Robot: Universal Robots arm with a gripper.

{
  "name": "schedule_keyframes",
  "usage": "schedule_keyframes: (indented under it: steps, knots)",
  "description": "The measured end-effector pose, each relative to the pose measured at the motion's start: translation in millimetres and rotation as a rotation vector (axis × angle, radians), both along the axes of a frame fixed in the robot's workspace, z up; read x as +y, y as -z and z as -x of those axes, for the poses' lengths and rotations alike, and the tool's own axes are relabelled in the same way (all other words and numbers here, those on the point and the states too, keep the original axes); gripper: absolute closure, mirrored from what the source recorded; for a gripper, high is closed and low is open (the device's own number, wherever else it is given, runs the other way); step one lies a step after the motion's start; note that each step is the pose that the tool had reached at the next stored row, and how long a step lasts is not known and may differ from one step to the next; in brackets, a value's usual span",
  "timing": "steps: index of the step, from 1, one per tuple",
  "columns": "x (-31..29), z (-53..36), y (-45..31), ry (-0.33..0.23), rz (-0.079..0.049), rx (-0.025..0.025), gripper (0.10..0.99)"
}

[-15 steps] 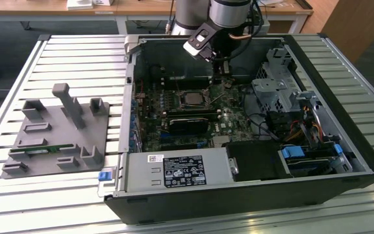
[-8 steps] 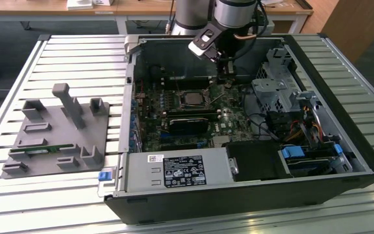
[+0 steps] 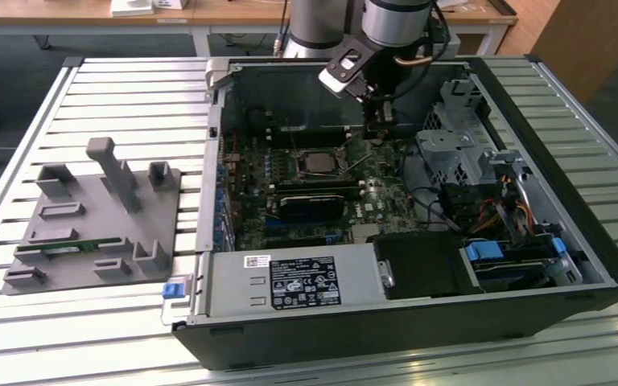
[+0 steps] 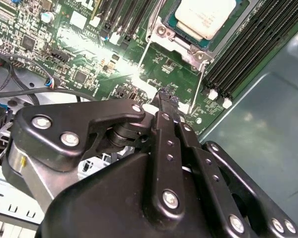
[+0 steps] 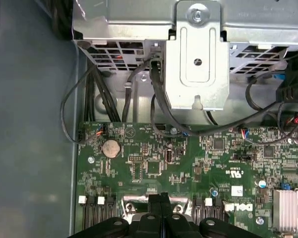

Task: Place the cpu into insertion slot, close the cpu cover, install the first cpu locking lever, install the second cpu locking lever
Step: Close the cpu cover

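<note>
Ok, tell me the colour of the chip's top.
Pale silver chip, clearest in the second wrist view.

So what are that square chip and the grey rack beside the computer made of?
The cpu seems metal-topped: pale, silvery, smooth and softly shiny. The grey rack beside the computer case looks like matte plastic, though that is a guess: uniform dull grey, no glints.
</note>
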State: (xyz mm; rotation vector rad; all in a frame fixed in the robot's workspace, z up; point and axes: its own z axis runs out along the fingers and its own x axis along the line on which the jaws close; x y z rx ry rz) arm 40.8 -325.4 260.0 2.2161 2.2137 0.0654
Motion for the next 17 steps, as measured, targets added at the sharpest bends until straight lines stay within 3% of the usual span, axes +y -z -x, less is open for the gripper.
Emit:
schedule_keyframes:
  steps: [17]
  knots:
    - [2.0,-19.6,1.9,0.000,0.003,0.0051,0.980]
